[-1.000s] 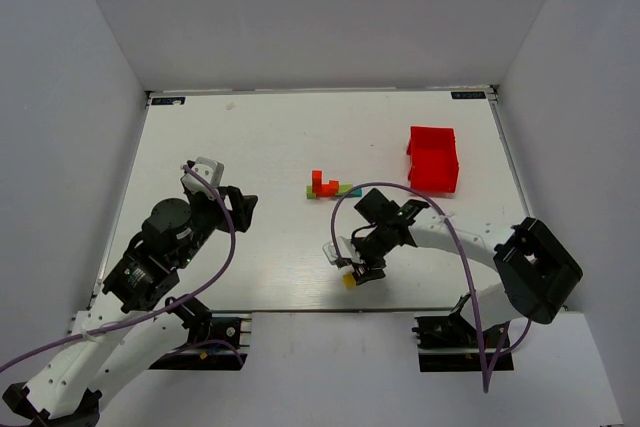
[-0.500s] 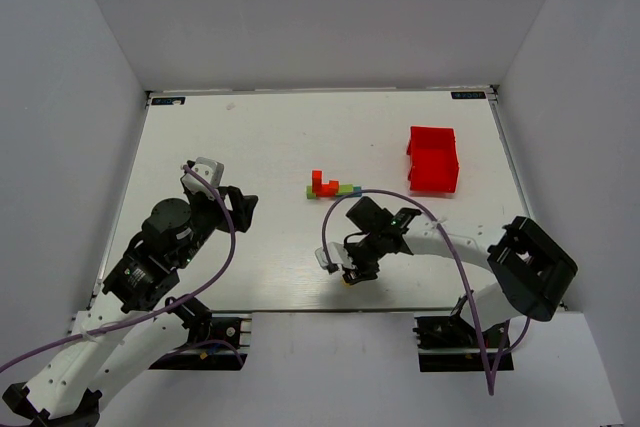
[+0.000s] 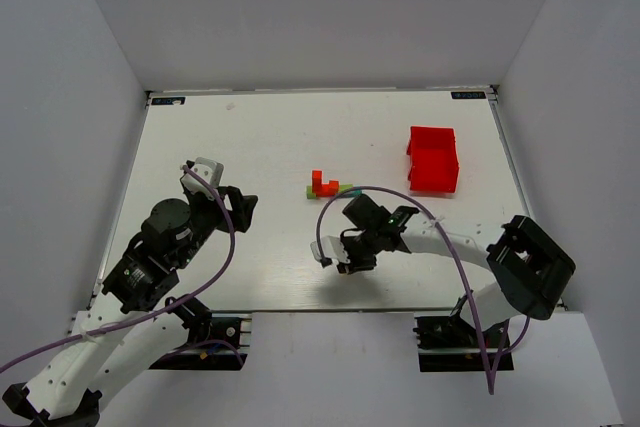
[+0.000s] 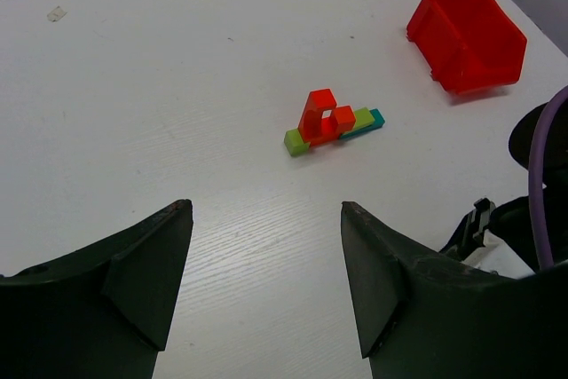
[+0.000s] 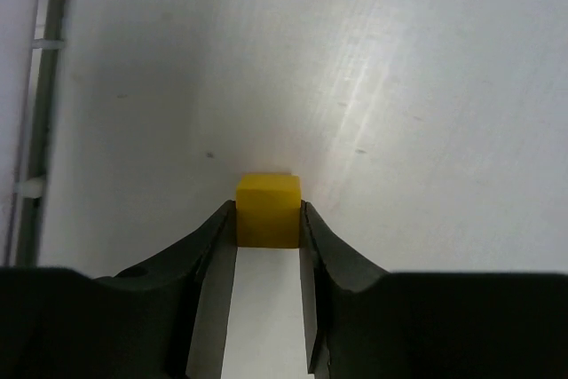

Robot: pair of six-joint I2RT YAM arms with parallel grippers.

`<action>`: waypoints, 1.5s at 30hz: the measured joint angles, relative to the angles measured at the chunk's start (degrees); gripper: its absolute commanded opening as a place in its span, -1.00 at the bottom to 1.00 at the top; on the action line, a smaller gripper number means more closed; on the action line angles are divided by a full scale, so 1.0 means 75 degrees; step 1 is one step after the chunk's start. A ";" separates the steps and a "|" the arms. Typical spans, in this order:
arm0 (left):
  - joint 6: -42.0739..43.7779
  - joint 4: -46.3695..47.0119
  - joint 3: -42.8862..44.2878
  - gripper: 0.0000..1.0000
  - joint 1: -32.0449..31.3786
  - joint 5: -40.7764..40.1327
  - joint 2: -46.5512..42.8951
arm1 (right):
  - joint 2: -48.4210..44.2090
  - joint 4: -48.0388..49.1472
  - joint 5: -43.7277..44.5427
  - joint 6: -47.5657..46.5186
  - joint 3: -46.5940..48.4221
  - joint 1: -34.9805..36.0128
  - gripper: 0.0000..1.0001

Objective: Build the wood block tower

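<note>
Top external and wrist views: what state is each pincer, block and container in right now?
Right pincer: shut on the yellow cube.
Yellow cube: clamped between the right pincer's fingers.
Left pincer: open, holding nothing.
Block cluster: partly built on the table, red pieces together with green and teal ones.
Red bin: upright, open top, standing apart from the blocks.

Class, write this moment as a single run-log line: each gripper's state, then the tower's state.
left gripper: open, holding nothing | right gripper: shut on yellow cube | wood block tower: partial, red arch in place
</note>
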 measured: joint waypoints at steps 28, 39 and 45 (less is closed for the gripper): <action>0.0000 -0.0003 0.0000 0.56 0.0000 0.0000 -0.0003 | 0.1580 -0.0119 0.1341 0.0871 0.3617 -0.2092 -1.00; 0.0000 0.0000 0.0000 0.56 0.0000 0.0000 -0.0003 | 0.2457 -0.0530 0.0883 0.0530 0.4523 -0.2500 -1.00; 0.0000 0.0000 0.0000 0.56 0.0000 0.0000 -0.0003 | 0.2728 -0.0697 0.0516 0.0525 0.4992 -0.2565 -1.00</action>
